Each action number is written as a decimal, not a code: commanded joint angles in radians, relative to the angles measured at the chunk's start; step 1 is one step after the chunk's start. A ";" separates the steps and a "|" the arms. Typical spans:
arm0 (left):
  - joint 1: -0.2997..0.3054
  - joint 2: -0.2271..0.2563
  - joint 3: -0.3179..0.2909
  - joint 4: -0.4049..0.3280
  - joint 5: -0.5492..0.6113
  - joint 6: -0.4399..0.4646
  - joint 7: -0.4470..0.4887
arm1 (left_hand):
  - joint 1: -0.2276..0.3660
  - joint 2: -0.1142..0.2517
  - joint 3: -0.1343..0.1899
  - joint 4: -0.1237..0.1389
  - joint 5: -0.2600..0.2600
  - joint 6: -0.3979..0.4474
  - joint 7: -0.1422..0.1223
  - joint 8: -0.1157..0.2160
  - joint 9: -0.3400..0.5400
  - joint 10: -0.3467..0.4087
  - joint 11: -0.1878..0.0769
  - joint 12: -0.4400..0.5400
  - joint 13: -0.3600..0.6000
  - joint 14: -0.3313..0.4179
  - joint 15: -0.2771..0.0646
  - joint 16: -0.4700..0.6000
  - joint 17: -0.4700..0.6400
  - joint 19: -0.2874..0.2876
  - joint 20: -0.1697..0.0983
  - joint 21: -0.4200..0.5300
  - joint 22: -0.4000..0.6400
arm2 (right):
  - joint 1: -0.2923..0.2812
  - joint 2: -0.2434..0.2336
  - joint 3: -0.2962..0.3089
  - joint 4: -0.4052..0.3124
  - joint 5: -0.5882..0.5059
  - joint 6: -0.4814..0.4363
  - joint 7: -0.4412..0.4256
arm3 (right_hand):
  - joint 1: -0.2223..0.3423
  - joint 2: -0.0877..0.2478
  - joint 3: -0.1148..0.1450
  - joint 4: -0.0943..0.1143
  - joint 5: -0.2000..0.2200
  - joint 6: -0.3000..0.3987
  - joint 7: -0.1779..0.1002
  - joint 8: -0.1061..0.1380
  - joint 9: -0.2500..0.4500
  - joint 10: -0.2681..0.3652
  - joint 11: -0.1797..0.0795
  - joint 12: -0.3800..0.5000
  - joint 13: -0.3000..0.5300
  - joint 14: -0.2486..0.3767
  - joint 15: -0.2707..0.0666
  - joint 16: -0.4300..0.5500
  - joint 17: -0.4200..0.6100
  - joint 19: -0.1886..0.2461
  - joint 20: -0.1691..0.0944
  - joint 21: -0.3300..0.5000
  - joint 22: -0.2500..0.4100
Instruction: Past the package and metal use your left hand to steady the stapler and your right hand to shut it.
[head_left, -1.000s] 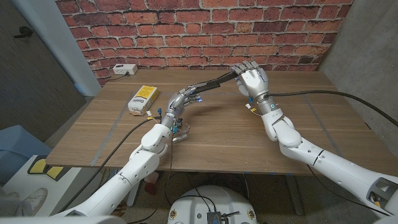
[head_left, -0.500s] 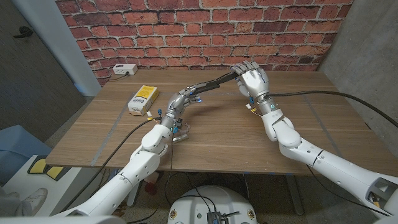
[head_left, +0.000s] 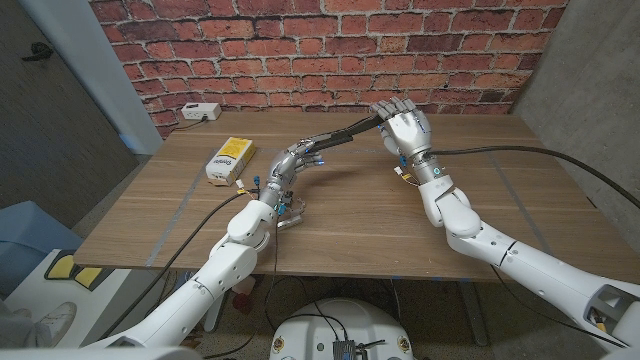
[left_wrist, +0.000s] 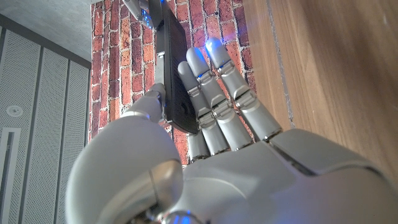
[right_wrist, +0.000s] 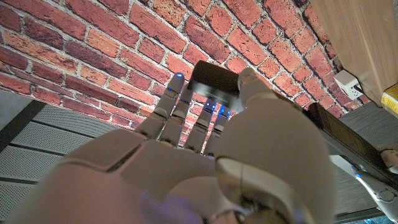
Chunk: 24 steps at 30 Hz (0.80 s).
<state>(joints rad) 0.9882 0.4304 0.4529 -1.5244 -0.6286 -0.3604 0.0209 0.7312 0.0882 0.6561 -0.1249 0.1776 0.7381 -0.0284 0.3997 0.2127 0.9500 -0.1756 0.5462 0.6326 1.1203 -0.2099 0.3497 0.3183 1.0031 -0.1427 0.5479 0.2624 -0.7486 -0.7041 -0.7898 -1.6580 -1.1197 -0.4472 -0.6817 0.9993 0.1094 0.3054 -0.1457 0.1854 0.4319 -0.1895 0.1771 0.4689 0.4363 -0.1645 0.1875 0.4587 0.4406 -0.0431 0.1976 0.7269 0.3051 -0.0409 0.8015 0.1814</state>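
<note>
A black stapler stands open above the table's far middle, its upper arm slanting up to the right. My left hand grips its lower end; in the left wrist view the thumb and fingers clamp the black body. My right hand holds the raised tip, and in the right wrist view that tip sits between thumb and fingers of the right hand. A yellow package lies left of the left hand. A small shiny metal piece lies beside my left forearm.
A white box with a cable sits at the table's far left edge against the brick wall. A small pale object lies by my right wrist. Cables trail along both arms. The wooden table shows bare wood at the front and right.
</note>
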 joint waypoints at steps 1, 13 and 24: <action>-0.002 -0.005 -0.001 0.016 -0.015 -0.007 -0.020 | 0.098 0.101 0.025 0.031 0.003 0.036 0.011 0.006 0.203 0.024 -0.032 0.001 0.003 0.007 -0.023 0.000 0.003 -0.002 0.000 0.009 0.003 | 0.004 0.007 -0.007 0.005 0.003 -0.009 -0.005 | 0.010 -0.001 -0.008 -0.003 0.004 -0.045 -0.001 -0.004 -0.005 -0.043 -0.005 -0.010 -0.005 -0.008 -0.182 0.012 -0.004 0.004 -0.078 -0.002 0.001; -0.005 -0.018 -0.002 0.039 -0.032 -0.025 -0.042 | 0.099 0.100 0.025 0.031 0.002 0.036 0.011 0.005 0.211 0.025 -0.032 0.001 0.004 0.007 -0.024 -0.001 0.005 -0.004 -0.001 0.016 0.003 | -0.018 0.005 0.003 -0.023 -0.005 -0.073 0.041 | 0.027 -0.001 -0.022 -0.010 0.005 -0.130 0.006 -0.003 -0.024 -0.146 -0.002 -0.016 -0.019 -0.021 -0.184 0.026 -0.006 0.005 -0.074 -0.003 0.001; -0.005 -0.015 0.000 0.033 -0.030 -0.024 -0.047 | 0.098 0.099 0.024 0.032 0.002 0.043 0.011 0.007 0.223 0.027 -0.031 -0.002 0.002 0.008 -0.023 -0.003 0.007 -0.009 -0.001 0.025 0.003 | -0.053 0.001 0.028 -0.056 0.031 -0.109 0.050 | 0.014 -0.025 -0.060 0.000 0.010 -0.414 0.052 -0.003 -0.073 -0.292 0.030 -0.010 -0.052 -0.048 -0.175 0.036 -0.025 0.018 -0.040 -0.005 -0.001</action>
<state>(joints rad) 0.9840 0.4164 0.4522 -1.4915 -0.6567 -0.3810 -0.0210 0.7312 0.0882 0.6523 -0.1206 0.1767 0.7381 -0.0284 0.3989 0.2131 0.9500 -0.1756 0.5460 0.6304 1.1202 -0.2098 0.3497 0.3230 1.0015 -0.1442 0.5661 0.2623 -0.7735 -0.7000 -0.7795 -1.6857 -1.1086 -0.5186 -0.6488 1.0161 0.0921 0.2507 -0.1479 0.1854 0.0226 -0.1359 0.1694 0.3967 0.1511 -0.1319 0.1732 0.4078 0.3977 -0.0466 0.2223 0.6992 0.3130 -0.0411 0.8016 0.1808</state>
